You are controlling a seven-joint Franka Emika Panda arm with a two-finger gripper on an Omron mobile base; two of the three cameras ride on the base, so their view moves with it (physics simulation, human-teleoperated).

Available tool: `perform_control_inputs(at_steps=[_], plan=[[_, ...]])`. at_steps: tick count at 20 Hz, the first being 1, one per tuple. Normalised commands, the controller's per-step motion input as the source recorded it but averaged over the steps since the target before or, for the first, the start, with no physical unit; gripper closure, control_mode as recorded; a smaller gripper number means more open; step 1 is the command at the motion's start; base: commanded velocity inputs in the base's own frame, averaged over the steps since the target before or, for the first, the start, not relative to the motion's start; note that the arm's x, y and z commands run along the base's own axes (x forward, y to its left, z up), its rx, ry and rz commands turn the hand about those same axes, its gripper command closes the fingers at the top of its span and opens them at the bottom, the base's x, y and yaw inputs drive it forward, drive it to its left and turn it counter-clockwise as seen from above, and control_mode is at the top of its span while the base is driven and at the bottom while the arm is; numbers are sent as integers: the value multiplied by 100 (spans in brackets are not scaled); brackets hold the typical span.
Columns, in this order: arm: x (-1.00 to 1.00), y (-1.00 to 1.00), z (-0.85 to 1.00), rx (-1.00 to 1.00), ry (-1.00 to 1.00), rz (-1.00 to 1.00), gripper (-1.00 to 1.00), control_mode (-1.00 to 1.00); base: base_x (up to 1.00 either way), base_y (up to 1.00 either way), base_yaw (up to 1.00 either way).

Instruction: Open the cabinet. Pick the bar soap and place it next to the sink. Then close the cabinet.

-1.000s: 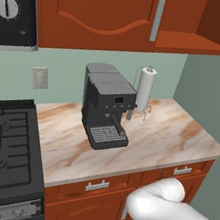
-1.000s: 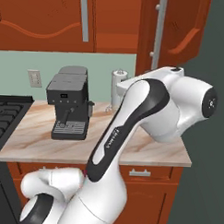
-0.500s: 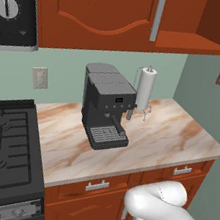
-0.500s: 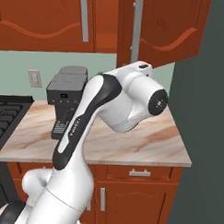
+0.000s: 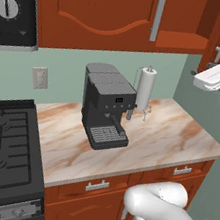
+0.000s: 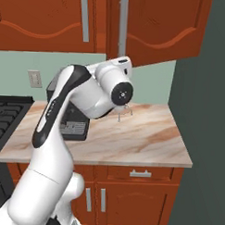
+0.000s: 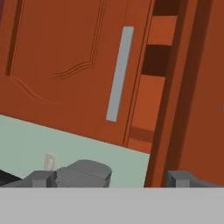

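Furthest to the left of the pincer [image 7: 111, 178], and below it, a dark stove [image 5: 4, 150] was set beside the marble worktop [image 5: 168, 137], on which a grey coffee machine [image 5: 105, 106] and a white paper-towel roll [image 5: 146, 87] were stood. Above these, the cabinet [image 5: 98, 9] was seen with its left door shut, the long silver handle [image 7: 119, 74] of that door being presented almost directly above the middle of the pincer, its long axis running vertically. Just to the right of that handle, an open gap was shown, with the inner shelf [image 7: 159, 43] visible between the shut door and the right door [image 7: 192, 87], which was swung out and lay directly ahead of the right fingertip. The pincer was held wide, with nothing between its tips. The bar soap could not be made out in the gap; it was judged to have been taken out already.
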Motion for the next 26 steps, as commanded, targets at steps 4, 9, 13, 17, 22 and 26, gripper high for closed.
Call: perform_control_inputs(at_steps=[4,9,13,17,22,26], plan=[[64,23,7,0,0,-4,-100,-100,0,0,0],[48,2,7,7,0,0,-100,-100,0,0,0],[61,0,1,12,0,2,-100,-100,0,0,0],[55,0,0,12,0,3,-100,-100,0,0,0],[45,0,0,12,0,5,-100,-100,0,0,0],[52,0,1,10,0,3,-100,-100,0,0,0]])
